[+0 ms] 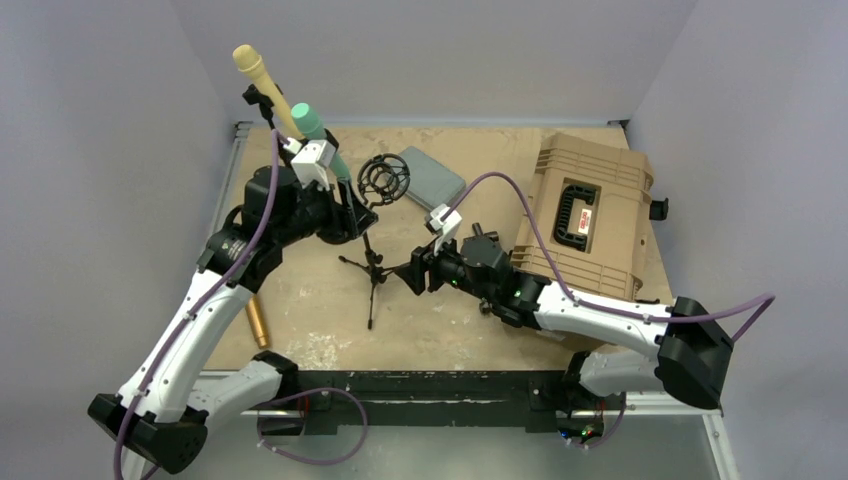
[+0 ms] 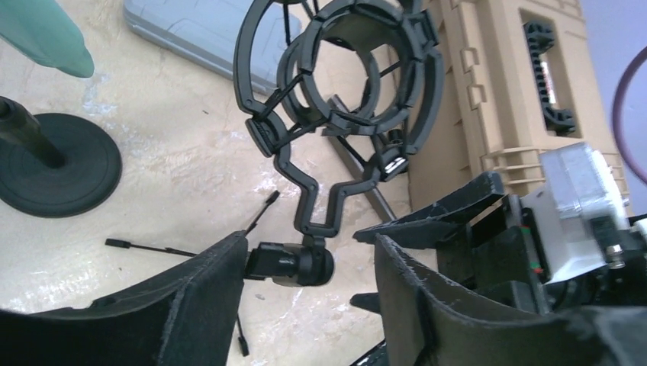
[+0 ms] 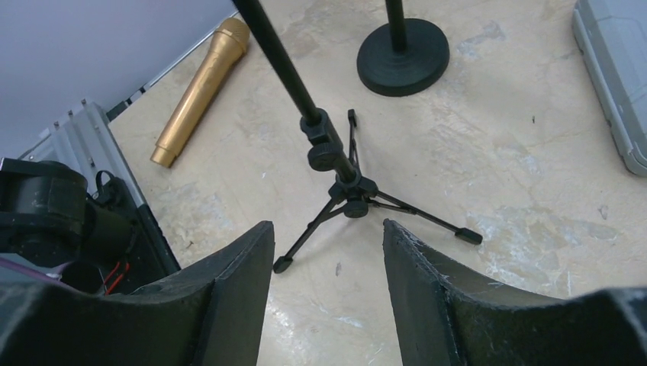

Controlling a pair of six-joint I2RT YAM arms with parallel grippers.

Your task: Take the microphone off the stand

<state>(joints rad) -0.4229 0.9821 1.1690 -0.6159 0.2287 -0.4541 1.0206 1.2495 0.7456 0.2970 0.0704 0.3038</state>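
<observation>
Apparently the gold tapered handheld microphone (image 1: 258,322) is already out: it lies flat near the left edge of the desk (image 1: 430,330), long axis running near-to-far, grille end toward the far edge. The black ring shock mount (image 2: 263,131) on the black tripod stand (image 3: 347,191) sits empty. The left end effector (image 2: 309,252) is spread around the mount's swivel; the right end effector (image 3: 328,229) is spread, pinching nothing. The microphone looks rigid, smooth and liable to roll — grip mid-barrel, not the grille. A teal microphone (image 1: 312,125) and a tan microphone (image 1: 252,68) stand clipped at the far-left corner.
</observation>
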